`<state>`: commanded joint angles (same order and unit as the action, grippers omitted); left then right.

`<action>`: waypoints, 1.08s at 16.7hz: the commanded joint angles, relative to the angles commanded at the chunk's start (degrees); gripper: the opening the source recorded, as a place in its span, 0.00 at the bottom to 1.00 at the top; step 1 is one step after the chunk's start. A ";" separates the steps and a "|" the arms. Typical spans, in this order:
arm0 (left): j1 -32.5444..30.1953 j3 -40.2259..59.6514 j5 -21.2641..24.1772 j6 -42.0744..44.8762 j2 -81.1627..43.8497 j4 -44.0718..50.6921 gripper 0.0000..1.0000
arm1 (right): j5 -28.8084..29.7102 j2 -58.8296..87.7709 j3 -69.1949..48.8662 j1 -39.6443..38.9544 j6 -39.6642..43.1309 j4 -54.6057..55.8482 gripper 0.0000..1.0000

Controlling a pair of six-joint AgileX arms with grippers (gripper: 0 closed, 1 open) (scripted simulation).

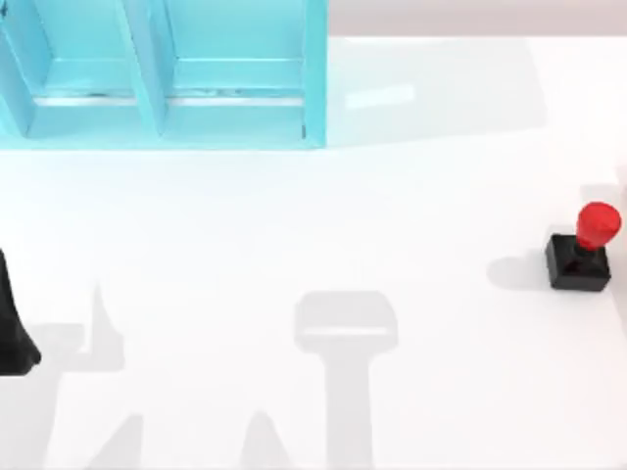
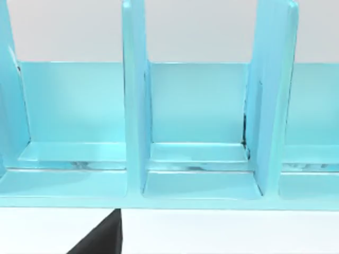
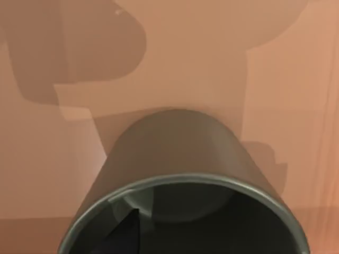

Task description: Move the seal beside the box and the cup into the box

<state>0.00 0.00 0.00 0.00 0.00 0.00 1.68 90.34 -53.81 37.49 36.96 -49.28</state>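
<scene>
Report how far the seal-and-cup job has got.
Nothing looks done. The seal stands at the table's right edge, far from the blue box, whose compartments look empty. In hand: the right wrist view shows the cup close up, mouth toward the camera. Left: cup into box, seal beside it. The left arm sits at the left edge.

Open table [image 1: 323, 245] between box [image 1: 162, 73] and seal [image 1: 580, 253].
</scene>
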 joint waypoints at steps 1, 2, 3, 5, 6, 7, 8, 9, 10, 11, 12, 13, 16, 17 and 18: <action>0.00 0.00 0.00 0.00 0.00 0.00 1.00 | 0.00 0.00 0.00 0.00 0.00 0.00 1.00; 0.00 0.00 0.00 0.00 0.00 0.00 1.00 | 0.00 0.00 0.00 0.00 0.00 0.00 1.00; 0.00 0.00 0.00 0.00 0.00 0.00 1.00 | 0.00 0.00 0.00 0.00 0.00 0.00 1.00; 0.00 0.00 0.00 0.00 0.00 0.00 1.00 | 0.00 -0.03 -0.02 0.02 0.00 -0.01 1.00; 0.00 0.00 0.00 0.00 0.00 0.00 1.00 | 0.01 -0.04 -0.15 -0.02 0.02 -0.13 1.00; 0.00 0.00 0.00 0.00 0.00 0.00 1.00 | 0.06 -0.13 -0.84 -0.21 0.07 -0.75 1.00; 0.00 0.00 0.00 0.00 0.00 0.00 1.00 | 0.15 -0.45 -2.00 -0.44 0.12 -1.80 1.00; 0.00 0.00 0.00 0.00 0.00 0.00 1.00 | 0.32 -1.17 -3.44 -0.62 0.15 -3.24 1.00; 0.00 0.00 0.00 0.00 0.00 0.00 1.00 | 0.60 -2.20 -5.07 -0.73 0.10 -4.90 1.00; 0.00 0.00 0.00 0.00 0.00 0.00 1.00 | 0.96 -3.39 -6.75 -0.75 -0.01 -6.66 1.00; 0.00 0.00 0.00 0.00 0.00 0.00 1.00 | 1.37 -4.58 -8.50 -0.68 -0.17 -8.48 1.00; 0.00 0.00 0.00 0.00 0.00 0.00 1.00 | 1.75 -5.76 -10.24 -0.49 -0.37 -10.35 1.00; 0.00 0.00 0.00 0.00 0.00 0.00 1.00 | 2.00 -7.41 -14.59 0.24 -0.84 -16.04 1.00; 0.00 0.00 0.00 0.00 0.00 0.00 1.00 | 1.75 -6.99 -15.70 0.39 -0.76 -17.86 1.00; 0.00 0.00 0.00 0.00 0.00 0.00 1.00 | 1.38 -6.30 -16.75 0.46 -0.56 -19.54 1.00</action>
<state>0.00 0.00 0.00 0.00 0.00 0.00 3.06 84.04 -70.56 37.95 36.40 -68.82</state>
